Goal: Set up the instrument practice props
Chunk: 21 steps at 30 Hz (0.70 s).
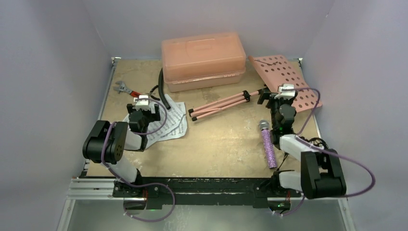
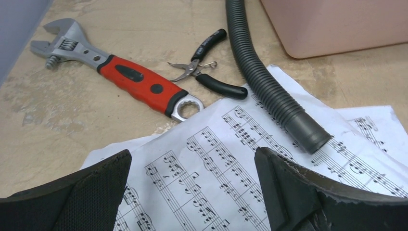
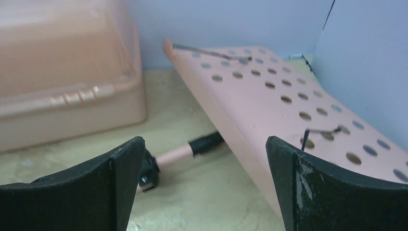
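Left end effector [image 2: 192,155] wide open, empty, over the sheet-music pages [image 1: 169,126], left side of the table [image 1: 226,149]. Pages are thin and floppy, so probably pinch an edge; a grey hose [image 2: 269,91] lies across them. Microphone [image 1: 267,144], near right, lying flat: rigid, may roll. Music stand [image 1: 290,79], far right, lying down, legs folded: light and stiff, so grip the tube. Right end effector [image 3: 204,144] open, empty, facing it.
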Tool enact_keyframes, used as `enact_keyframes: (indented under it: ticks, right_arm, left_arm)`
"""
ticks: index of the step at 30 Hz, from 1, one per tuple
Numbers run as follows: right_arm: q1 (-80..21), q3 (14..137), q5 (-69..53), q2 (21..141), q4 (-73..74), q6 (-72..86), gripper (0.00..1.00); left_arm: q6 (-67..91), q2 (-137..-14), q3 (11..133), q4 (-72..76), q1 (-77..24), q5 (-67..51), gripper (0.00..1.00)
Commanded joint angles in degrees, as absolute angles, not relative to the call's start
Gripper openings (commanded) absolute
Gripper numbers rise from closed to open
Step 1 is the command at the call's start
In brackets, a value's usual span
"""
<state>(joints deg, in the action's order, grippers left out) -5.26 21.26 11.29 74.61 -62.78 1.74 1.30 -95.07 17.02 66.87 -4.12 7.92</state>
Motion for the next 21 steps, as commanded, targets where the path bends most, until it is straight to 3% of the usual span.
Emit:
enact_keyframes:
  ticks: [1, 8, 13, 17, 21]
  right_arm:
    - [-5.54, 26.67, 9.25, 67.46, -45.91, 5.41, 0.98]
    - [-5.54, 38.33, 11.36, 63.03, -21.16, 16.7, 0.98]
    - [-5.54, 48.97, 13.02, 65.01, -5.73, 21.65, 0.98]
    - [-5.49, 53.22, 16.82, 63.91, -1.26, 23.35, 0.98]
    - [-5.45, 55.71, 19.41, 62.49, 2.46, 25.35, 0.98]
  left_arm:
    - [-1.86, -90.2, 19.58, 61.66, -3.74, 2.08, 0.99]
    - [7.4, -75.18, 22.81, 49.18, -3.71, 15.6, 0.99]
    - [18.87, -70.32, 39.63, 16.22, -3.69, 19.99, 0.99]
    - [20.24, -71.09, 50.85, -5.62, -3.75, 14.18, 0.99]
    - [20.62, -68.73, 55.42, -15.82, -3.71, 11.47, 0.99]
